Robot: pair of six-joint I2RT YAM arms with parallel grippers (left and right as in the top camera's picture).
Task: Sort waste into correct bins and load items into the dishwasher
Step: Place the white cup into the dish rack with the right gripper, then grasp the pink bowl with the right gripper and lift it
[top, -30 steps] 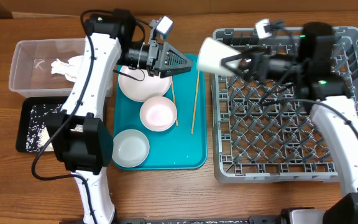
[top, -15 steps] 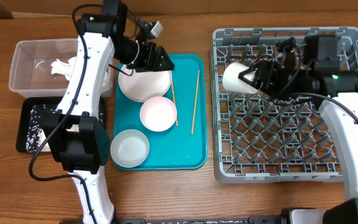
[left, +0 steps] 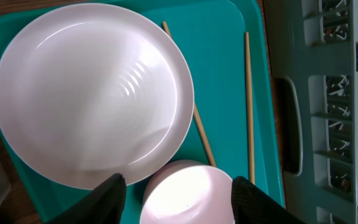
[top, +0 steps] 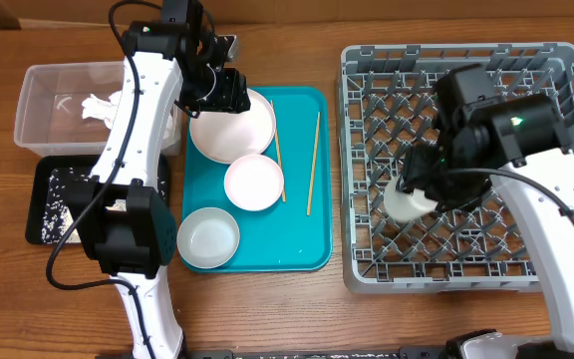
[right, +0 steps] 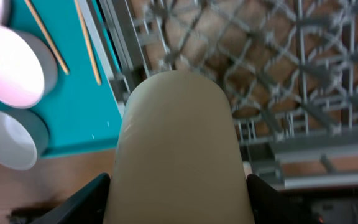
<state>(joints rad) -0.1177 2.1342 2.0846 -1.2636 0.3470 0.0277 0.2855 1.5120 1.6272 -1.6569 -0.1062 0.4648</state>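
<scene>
My right gripper (top: 417,189) is shut on the small white cup (top: 405,201) and holds it low over the left part of the grey dish rack (top: 556,160); the cup fills the lower middle of the right wrist view (right: 178,149). My left gripper (top: 229,92) is open and empty above the round plate (top: 235,130) on the teal tray. In the left wrist view its jaws (left: 176,199) straddle a pale bowl (left: 188,196) below the plate (left: 92,93). Two chopsticks (top: 312,160) lie on the tray. A second bowl (top: 210,237) sits at the tray's front.
The teal tray (top: 302,244) lies between the arms. The clear tub (top: 43,100) with a crumpled napkin (top: 103,105) stands at the far left. The black tray (top: 48,175) with rice-like scraps (top: 63,199) sits in front of it.
My right gripper carried the cup from above the rack's far left corner down and toward the front, into the rack. My left gripper swung left and came down over the plate.
</scene>
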